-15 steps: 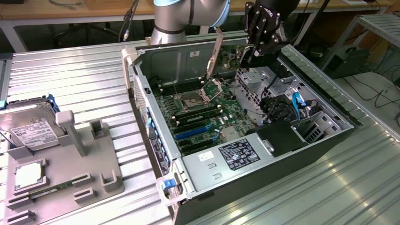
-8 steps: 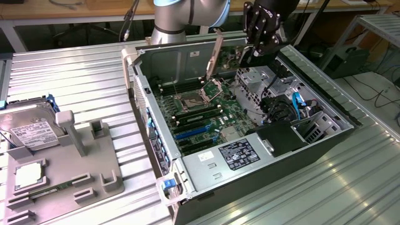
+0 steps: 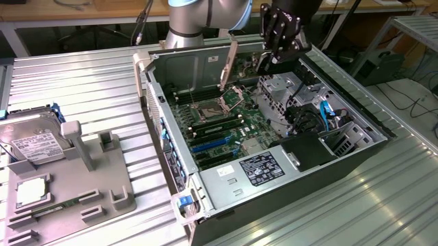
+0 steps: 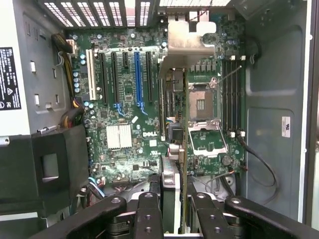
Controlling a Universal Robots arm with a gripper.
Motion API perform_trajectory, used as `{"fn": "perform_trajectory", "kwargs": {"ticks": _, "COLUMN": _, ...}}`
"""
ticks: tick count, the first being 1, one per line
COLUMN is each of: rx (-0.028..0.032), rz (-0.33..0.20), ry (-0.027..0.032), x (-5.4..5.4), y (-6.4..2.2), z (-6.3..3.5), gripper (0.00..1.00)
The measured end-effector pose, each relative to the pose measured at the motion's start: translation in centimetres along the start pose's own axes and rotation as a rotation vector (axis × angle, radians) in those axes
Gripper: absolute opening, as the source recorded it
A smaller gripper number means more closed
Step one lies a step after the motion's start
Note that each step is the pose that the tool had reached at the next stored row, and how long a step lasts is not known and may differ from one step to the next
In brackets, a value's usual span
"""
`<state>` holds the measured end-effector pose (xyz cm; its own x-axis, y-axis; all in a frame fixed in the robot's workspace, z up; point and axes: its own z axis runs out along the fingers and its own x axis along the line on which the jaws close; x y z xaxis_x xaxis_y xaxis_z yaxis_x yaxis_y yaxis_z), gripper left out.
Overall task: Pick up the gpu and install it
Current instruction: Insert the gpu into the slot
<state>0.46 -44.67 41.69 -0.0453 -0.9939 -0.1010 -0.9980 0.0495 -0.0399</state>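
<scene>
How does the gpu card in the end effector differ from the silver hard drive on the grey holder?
The thin dark gpu card with a silver metal bracket is clamped in the black end effector above the open computer case; the boxy silver hard drive with a white label rests on the grey holder outside it. The gpu card is held on edge; the hard drive lies label-up. Neither is seated in the case.

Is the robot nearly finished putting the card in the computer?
About halfway. Done: the gpu is picked up, clamped edge-on in the gripper. In hand: it hangs over the open case, above the motherboard. Left: it isn't pushed into a slot; the blue slot stands empty.
</scene>
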Motion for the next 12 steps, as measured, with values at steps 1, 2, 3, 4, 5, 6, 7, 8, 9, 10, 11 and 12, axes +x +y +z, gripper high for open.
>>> {"fn": "perform_trajectory", "kwargs": {"ticks": 1, "rx": -0.0004, "rz": -0.004, "ry": -0.0010, "x": 0.0, "y": 0.34, "z": 0.02, "gripper": 0.28}}
{"fn": "perform_trajectory", "kwargs": {"ticks": 2, "rx": -0.0006, "rz": -0.006, "ry": -0.0013, "x": 0.0, "y": 0.55, "z": 0.03, "gripper": 0.28}}
{"fn": "perform_trajectory", "kwargs": {"ticks": 3, "rx": -0.0007, "rz": -0.007, "ry": -0.0013, "x": 0.0, "y": 0.73, "z": 0.03, "gripper": 0.28}}
{"fn": "perform_trajectory", "kwargs": {"ticks": 4, "rx": -0.0008, "rz": -0.007, "ry": -0.0013, "x": 0.0, "y": 1.02, "z": 0.03, "gripper": 0.28}}
{"fn": "perform_trajectory", "kwargs": {"ticks": 5, "rx": -0.0008, "rz": -0.008, "ry": -0.0015, "x": 0.1, "y": 1.21, "z": 0.03, "gripper": 0.28}}
{"fn": "perform_trajectory", "kwargs": {"ticks": 6, "rx": -0.0013, "rz": -0.011, "ry": -0.0017, "x": 0.1, "y": 1.33, "z": 0.06, "gripper": 0.28}}
{"fn": "perform_trajectory", "kwargs": {"ticks": 7, "rx": -0.0025, "rz": -0.016, "ry": -0.0020, "x": 0.1, "y": 1.41, "z": 0.10, "gripper": 0.28}}
{"fn": "perform_trajectory", "kwargs": {"ticks": 8, "rx": -0.0035, "rz": -0.021, "ry": -0.0019, "x": 0.1, "y": 1.48, "z": 0.13, "gripper": 0.28}}
{"fn": "perform_trajectory", "kwargs": {"ticks": 9, "rx": -0.0049, "rz": -0.029, "ry": -0.0019, "x": 0.1, "y": 1.51, "z": 0.16, "gripper": 0.28}}
{"fn": "perform_trajectory", "kwargs": {"ticks": 10, "rx": -0.0069, "rz": -0.036, "ry": -0.0013, "x": 0.1, "y": 1.54, "z": 0.21, "gripper": 0.28}}
{"fn": "perform_trajectory", "kwargs": {"ticks": 11, "rx": -0.0096, "rz": -0.044, "ry": 0.0000, "x": 0.1, "y": 1.63, "z": 0.26, "gripper": 0.28}}
{"fn": "perform_trajectory", "kwargs": {"ticks": 12, "rx": -0.0109, "rz": -0.046, "ry": 0.0004, "x": 0.1, "y": 1.72, "z": 0.30, "gripper": 0.28}}
